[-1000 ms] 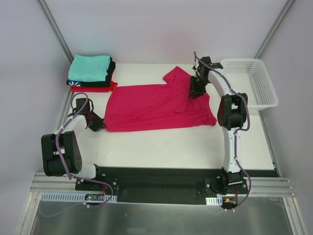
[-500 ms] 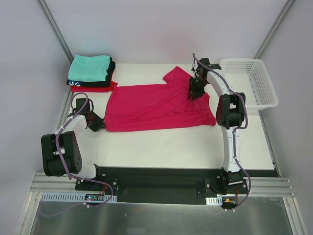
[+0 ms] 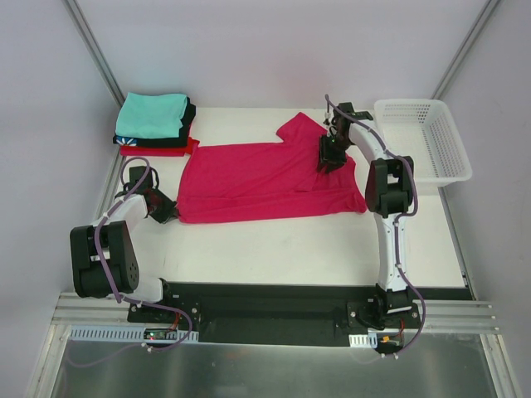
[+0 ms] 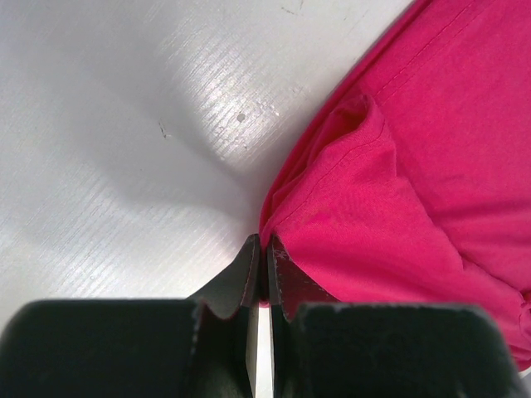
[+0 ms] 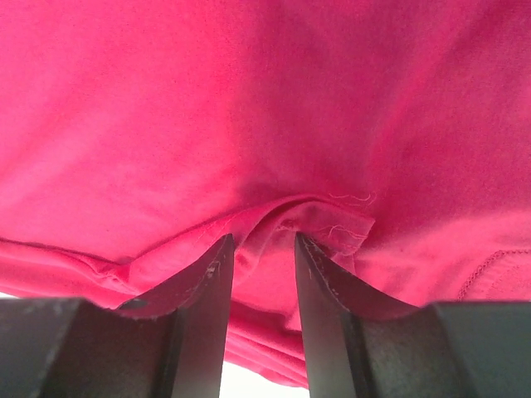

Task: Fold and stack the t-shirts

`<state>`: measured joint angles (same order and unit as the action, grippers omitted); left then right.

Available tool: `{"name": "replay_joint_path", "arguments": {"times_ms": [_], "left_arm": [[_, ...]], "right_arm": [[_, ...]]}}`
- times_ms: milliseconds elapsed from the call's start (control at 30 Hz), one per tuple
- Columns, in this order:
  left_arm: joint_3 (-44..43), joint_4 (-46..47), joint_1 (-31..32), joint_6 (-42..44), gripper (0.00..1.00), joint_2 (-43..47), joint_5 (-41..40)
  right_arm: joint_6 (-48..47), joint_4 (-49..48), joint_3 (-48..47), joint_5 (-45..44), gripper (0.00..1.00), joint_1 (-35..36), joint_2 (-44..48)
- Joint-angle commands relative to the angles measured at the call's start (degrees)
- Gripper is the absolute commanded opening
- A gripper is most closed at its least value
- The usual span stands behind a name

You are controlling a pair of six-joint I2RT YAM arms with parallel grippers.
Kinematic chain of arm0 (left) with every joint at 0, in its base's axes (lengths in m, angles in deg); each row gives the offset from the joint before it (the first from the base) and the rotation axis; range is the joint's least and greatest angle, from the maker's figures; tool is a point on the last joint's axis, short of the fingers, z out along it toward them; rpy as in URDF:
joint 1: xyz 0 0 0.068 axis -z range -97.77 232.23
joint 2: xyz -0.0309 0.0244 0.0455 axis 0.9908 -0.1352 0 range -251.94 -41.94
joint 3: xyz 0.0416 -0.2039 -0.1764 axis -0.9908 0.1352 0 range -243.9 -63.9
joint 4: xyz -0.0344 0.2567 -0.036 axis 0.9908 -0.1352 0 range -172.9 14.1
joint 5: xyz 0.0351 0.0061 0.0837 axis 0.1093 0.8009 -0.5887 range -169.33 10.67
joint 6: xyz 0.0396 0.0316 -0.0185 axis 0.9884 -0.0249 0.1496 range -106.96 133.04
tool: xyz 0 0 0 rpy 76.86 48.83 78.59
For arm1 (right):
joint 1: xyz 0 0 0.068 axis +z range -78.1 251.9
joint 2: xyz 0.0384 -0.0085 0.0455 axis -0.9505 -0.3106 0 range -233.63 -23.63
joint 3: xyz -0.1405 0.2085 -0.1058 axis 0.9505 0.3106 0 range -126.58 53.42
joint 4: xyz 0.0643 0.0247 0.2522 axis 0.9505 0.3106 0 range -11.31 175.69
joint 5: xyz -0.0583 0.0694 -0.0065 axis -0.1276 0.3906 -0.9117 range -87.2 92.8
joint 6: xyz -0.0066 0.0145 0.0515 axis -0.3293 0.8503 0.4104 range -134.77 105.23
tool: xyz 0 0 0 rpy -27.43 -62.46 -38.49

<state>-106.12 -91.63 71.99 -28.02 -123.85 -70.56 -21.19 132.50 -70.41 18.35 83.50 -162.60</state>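
- A crimson-pink t-shirt [image 3: 257, 178] lies spread nearly flat in the middle of the white table [image 3: 290, 240]. Its long axis runs left to right across the front of both arms.
- One short sleeve pokes out at the far edge, towards the right end of the shirt. The near hem runs fairly straight, and the cloth shows soft wrinkles near the right end.
- The right gripper [image 3: 328, 157] points down onto the shirt's right end, just below that sleeve. It is the nearer arm for that end.
- In the right wrist view the jaws stand partly parted, straddling a small raised ridge of cloth with a stitched edge. The cloth between them looks loose, not pinched.
- The left gripper [image 3: 163, 207] sits low at the shirt's near-left corner, so the shirt stretches away from it to the right.
- In the left wrist view its jaws are clenched together, with the rounded corner of the cloth just beside the tips on the right. I cannot tell whether any hem is caught between them.
- Judged from this, the next fold turns on the two ends: each arm has its own end within reach, with the shirt's length between them.
- A stack of folded t-shirts [image 3: 153, 120], teal on top of black and red, sits at the far-left corner, right beside the spread shirt.
- A white mesh basket [image 3: 455, 141] stands at the far right.
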Motion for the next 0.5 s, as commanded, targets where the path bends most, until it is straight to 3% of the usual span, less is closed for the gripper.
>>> {"name": "replay_joint_path", "arguments": {"times_ms": [0,167,400,467], "left_arm": [[-0.2,-0.6,-0.6,0.7,0.00,-0.4,-0.2],[-0.1,-0.4,-0.6,0.7,0.00,-0.5,-0.3],[0.0,-0.5,-0.6,0.9,0.00,-1.0,-0.4],[0.0,-0.5,-0.6,0.9,0.00,-1.1,-0.4]], "right_arm": [[0.6,-0.4,-0.4,1.2,0.38,0.5,-0.4],[1.3,-0.6,-1.8,1.9,0.37,0.6,-1.7],[2.0,-1.0,-3.4,2.1,0.11,1.1,-2.9],[2.0,-0.8,-3.5,2.0,0.07,1.1,-2.8]]}}
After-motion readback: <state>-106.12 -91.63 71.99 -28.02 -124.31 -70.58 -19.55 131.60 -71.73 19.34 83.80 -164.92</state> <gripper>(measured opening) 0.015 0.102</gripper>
